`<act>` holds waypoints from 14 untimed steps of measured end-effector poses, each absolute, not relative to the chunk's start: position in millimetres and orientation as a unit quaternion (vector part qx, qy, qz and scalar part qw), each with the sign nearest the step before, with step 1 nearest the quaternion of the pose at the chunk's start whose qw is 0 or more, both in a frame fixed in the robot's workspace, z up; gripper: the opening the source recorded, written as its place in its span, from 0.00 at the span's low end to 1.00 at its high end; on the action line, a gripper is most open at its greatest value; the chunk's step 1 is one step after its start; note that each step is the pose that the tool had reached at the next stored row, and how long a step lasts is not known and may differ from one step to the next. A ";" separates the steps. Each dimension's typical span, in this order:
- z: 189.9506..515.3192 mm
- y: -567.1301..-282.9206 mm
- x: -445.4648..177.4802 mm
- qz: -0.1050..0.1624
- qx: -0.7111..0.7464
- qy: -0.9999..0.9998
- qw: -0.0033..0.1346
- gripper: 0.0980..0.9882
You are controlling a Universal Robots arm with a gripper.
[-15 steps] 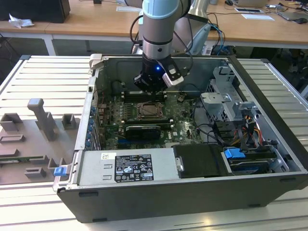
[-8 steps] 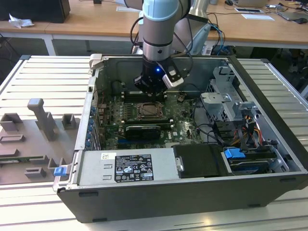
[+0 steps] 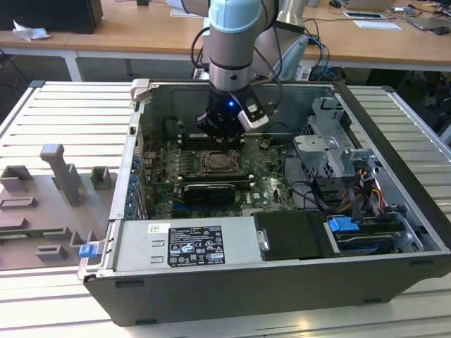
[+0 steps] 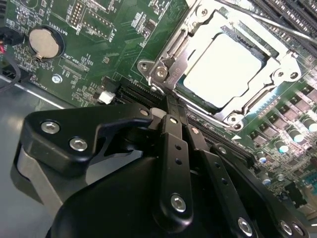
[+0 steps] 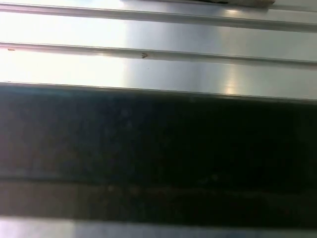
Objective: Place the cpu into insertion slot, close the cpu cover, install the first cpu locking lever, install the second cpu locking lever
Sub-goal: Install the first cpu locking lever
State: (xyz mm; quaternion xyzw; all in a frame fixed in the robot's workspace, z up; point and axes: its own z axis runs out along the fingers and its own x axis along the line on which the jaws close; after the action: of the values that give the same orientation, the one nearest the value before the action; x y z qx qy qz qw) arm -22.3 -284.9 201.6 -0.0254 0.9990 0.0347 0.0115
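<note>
Fingers point(image 4: 171, 106) pressed together, empty, tips just beside the socket's near corner.
Gripper point(image 3: 224, 127) hangs low inside the open computer case point(image 3: 394, 120); the cpu point(image 4: 223, 67) lies just beyond the tips, seated flat in the insertion slot point(image 4: 153, 69), with the cpu cover point(image 4: 195, 29) closed down around its pale top. Being square, the chip shows no long axis; its edges run roughly square to the fingers' line. Memory slots point(image 4: 292, 15) lie right under the tips.

Grey arm point(image 3: 229, 53), pale-blue joint caps; black screw-studded claw point(image 4: 171, 111).
</note>
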 end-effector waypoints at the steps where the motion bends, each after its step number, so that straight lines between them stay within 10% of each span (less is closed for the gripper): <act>1: 201.2 -285.0 -22.3 0.034 -0.025 0.999 0.011 0.01; 14: 216.1 -283.7 -22.3 0.031 -0.025 0.999 0.011 0.01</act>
State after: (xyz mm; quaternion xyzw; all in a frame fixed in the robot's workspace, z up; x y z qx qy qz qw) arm -22.3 -283.7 216.1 -0.0253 0.9991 0.0306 0.0114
